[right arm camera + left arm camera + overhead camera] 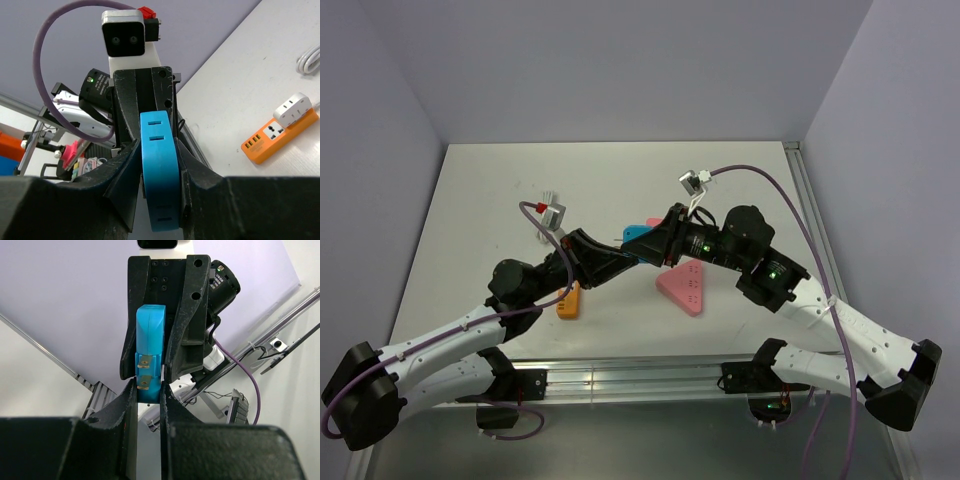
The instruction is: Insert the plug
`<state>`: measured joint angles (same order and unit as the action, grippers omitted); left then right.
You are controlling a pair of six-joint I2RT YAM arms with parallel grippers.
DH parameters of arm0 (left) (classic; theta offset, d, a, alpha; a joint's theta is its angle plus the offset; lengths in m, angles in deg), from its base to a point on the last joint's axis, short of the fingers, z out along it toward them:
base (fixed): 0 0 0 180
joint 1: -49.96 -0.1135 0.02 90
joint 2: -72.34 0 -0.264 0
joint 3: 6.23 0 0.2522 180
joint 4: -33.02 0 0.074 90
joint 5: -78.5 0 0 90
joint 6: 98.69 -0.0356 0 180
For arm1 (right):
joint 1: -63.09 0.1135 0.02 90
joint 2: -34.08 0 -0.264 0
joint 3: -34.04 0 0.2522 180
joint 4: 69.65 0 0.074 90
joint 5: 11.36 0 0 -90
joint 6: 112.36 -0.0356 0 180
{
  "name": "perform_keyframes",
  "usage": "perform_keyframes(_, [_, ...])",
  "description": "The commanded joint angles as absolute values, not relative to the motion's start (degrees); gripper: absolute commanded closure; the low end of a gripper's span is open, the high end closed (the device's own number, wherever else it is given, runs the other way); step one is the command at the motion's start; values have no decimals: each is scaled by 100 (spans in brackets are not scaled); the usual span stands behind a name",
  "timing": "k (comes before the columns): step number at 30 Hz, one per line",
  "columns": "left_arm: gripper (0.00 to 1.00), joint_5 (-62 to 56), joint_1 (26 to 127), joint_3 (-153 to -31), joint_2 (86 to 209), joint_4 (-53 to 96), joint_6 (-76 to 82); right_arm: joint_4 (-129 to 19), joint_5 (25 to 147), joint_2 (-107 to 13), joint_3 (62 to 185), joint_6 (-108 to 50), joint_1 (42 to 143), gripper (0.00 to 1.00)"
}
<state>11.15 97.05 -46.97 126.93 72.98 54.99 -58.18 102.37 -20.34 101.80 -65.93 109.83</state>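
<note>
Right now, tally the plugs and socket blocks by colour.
Blue: 1, the blue plug
Pink: 2, the triangular socket block and a small piece behind the plug
Orange: 1, the power strip
White: 1, the adapter on the strip
Total: 5

Centre blocked — far table (520, 190) open
Left arm (530, 280) and right arm (760, 260) meet at plug (638, 234); pink block (682, 287), orange strip (569, 300) beneath — room beyond.
</note>
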Motion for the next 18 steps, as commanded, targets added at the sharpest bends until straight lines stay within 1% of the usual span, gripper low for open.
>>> perform_keyframes(1, [100,1117,9698,-4689,12604,7463,5398,-6020,10228,-1857,10361,-6525,11019,63])
perform_keyframes(8, [100,1144,9698,-4654,12604,7507,5424,-6204,10342,-1927,10326,-6587,11011,66])
perform_keyframes(16, [100,1152,9698,-4618,12569,7490,5407,-6310,10395,-1962,10352,-6666,11002,67])
perform_keyframes(17, [100,1161,9698,-4618,12569,7499,5407,-6310,10395,-1962,10352,-6674,11002,69])
perform_keyframes(18, [100,1152,9698,-4618,12569,7507,5415,-6301,10387,-1971,10361,-6692,11011,84])
